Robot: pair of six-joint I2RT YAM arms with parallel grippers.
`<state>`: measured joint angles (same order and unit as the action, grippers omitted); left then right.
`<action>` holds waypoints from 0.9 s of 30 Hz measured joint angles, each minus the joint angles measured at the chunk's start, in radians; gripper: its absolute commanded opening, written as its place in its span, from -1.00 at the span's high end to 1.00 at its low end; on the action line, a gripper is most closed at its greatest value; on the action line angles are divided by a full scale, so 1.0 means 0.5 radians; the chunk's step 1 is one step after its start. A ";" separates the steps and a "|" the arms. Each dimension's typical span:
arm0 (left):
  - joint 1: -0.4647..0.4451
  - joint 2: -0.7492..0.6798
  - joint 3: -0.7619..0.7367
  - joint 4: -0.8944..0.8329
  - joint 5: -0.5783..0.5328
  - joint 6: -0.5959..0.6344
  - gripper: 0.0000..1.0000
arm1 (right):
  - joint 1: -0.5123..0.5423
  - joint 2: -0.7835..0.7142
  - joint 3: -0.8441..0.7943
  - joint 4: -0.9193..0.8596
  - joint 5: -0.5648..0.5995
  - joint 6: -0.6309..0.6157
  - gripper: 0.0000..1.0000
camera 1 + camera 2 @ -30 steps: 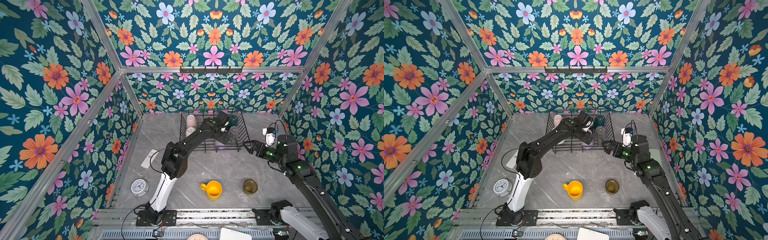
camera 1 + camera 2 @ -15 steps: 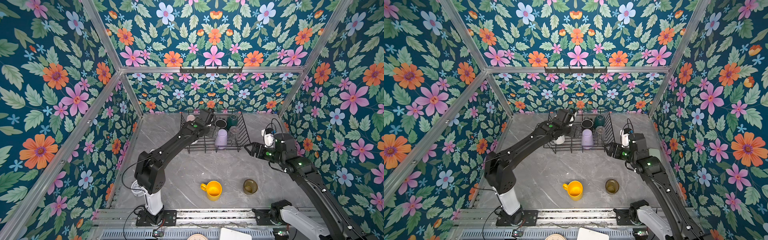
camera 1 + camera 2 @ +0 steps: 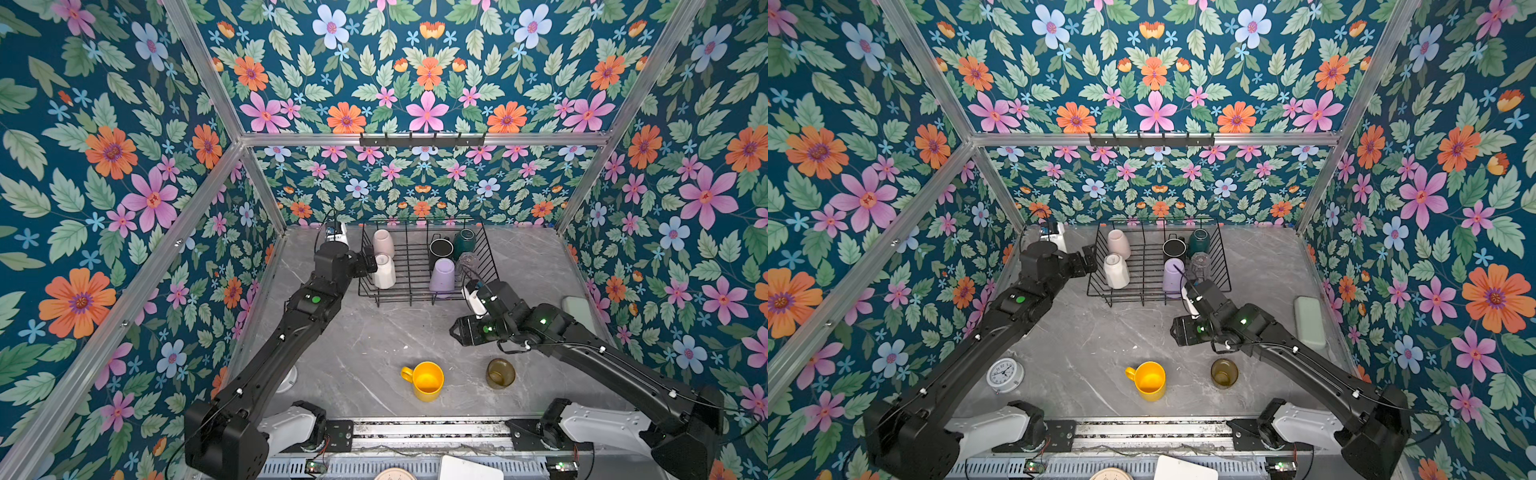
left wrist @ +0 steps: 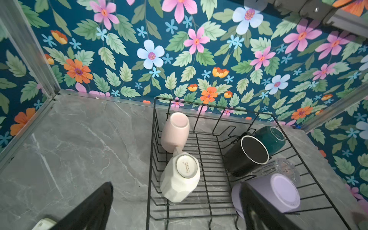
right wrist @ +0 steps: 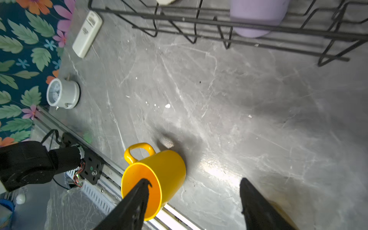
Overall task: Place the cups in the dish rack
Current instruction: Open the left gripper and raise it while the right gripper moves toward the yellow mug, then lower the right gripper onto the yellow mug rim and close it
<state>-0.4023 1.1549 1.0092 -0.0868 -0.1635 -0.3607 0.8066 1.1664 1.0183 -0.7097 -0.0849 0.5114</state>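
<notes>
Since the yellow mug (image 3: 424, 380) and amber glass (image 3: 500, 373) sit on the table outside the rack (image 3: 490, 257), right gripper (image 5: 194, 201) hovers empty, jaws apart; left gripper (image 4: 175, 209) wide, empty. Glass likely slick, fragile: grip via rim/wall.

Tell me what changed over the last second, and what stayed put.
The left gripper withdrew from over the dish rack to its left edge, empty and open. The right gripper swung from beside the rack's right end toward the yellow mug and amber glass, holding nothing. The six racked cups, mug and glass stayed put.
</notes>
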 measured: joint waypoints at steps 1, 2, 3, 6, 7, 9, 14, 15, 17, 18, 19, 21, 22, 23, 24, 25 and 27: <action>0.020 -0.031 -0.034 0.014 -0.014 -0.006 -0.99 | 0.064 0.021 -0.005 -0.006 0.011 0.027 -0.40; 0.035 -0.050 -0.054 0.021 -0.022 -0.009 -0.99 | 0.116 0.037 -0.010 -0.011 0.012 0.038 -0.38; 0.053 -0.066 -0.075 0.024 -0.031 -0.018 -0.99 | 0.175 0.060 -0.014 -0.014 0.018 0.073 -0.37; 0.085 -0.099 -0.118 0.028 -0.037 -0.056 -0.99 | 0.311 0.127 -0.016 -0.026 0.037 0.159 -0.34; 0.086 -0.108 -0.131 0.037 -0.036 -0.057 -1.00 | 0.356 0.150 -0.018 -0.027 0.043 0.190 -0.33; 0.099 -0.122 -0.153 0.053 -0.028 -0.065 -0.99 | 0.430 0.194 -0.023 -0.030 0.063 0.241 -0.32; 0.138 -0.169 -0.204 0.067 -0.031 -0.094 -0.99 | 0.525 0.300 -0.064 -0.029 0.073 0.358 -0.21; 0.140 -0.183 -0.216 0.067 -0.034 -0.102 -0.99 | 0.539 0.323 -0.069 -0.029 0.089 0.392 -0.20; 0.150 -0.213 -0.242 0.070 -0.034 -0.102 -0.99 | 0.569 0.364 -0.076 -0.014 0.102 0.423 -0.14; 0.155 -0.227 -0.255 0.072 -0.034 -0.102 -0.99 | 0.585 0.388 -0.081 0.002 0.108 0.444 -0.12; 0.159 -0.237 -0.266 0.073 -0.034 -0.102 -1.00 | 0.601 0.412 -0.083 0.019 0.116 0.465 -0.10; 0.172 -0.254 -0.283 0.073 -0.037 -0.102 -0.99 | 0.635 0.468 -0.072 0.039 0.134 0.497 -0.06; 0.176 -0.262 -0.291 0.072 -0.037 -0.103 -0.99 | 0.654 0.505 -0.053 0.048 0.150 0.515 -0.04; 0.179 -0.268 -0.297 0.072 -0.040 -0.102 -0.99 | 0.670 0.537 -0.035 0.053 0.164 0.535 -0.02; 0.185 -0.278 -0.306 0.072 -0.042 -0.103 -0.99 | 0.685 0.575 -0.014 0.054 0.181 0.541 0.02; 0.189 -0.286 -0.314 0.068 -0.043 -0.103 -0.99 | 0.698 0.612 0.002 0.058 0.192 0.546 0.10; 0.196 -0.303 -0.327 0.066 -0.043 -0.103 -1.00 | 0.707 0.668 0.018 0.059 0.207 0.564 0.23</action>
<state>-0.3042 1.0035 0.8455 -0.0540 -0.1852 -0.4122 1.1603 1.5002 1.0271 -0.6804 0.0185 0.7933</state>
